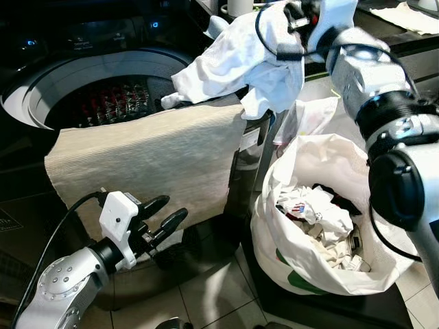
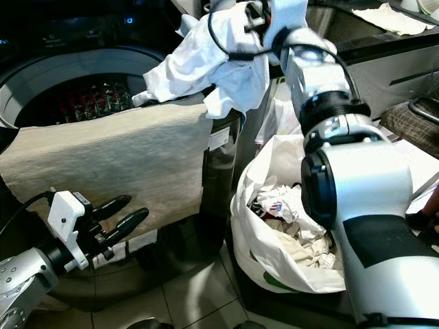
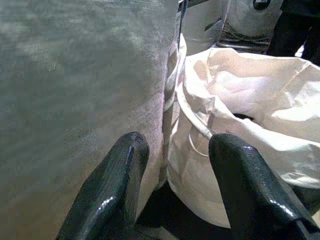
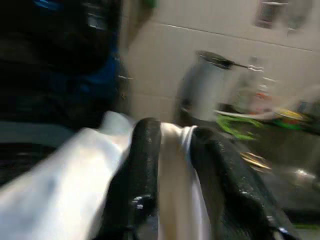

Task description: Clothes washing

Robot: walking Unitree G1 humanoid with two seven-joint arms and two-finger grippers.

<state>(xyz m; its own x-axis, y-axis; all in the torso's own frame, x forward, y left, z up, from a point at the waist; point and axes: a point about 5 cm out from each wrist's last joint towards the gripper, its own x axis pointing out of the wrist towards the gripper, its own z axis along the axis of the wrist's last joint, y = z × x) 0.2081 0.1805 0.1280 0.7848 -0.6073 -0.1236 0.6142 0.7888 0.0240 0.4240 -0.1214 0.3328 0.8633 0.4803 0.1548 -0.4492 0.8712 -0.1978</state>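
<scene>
A top-loading washing machine [image 1: 82, 75] stands open at the left, with dark red laundry [image 1: 113, 103] in its drum. A beige towel [image 1: 147, 157] hangs over its front rim. My right gripper [image 4: 172, 150] is raised above the machine's right edge, shut on a white garment [image 1: 240, 58] that dangles toward the rim. Low in front of the machine, my left gripper [image 1: 168, 212] stands open, its fingers [image 3: 112, 192] close to the towel. A white laundry bag [image 1: 322, 219] with crumpled light clothes sits on the floor at the right.
A dark countertop [image 1: 405, 34] with a cloth on it runs behind the bag. In the right wrist view a kettle [image 4: 207, 95] and bottles stand on a counter by a tiled wall. Tiled floor [image 1: 206, 295] lies below the machine.
</scene>
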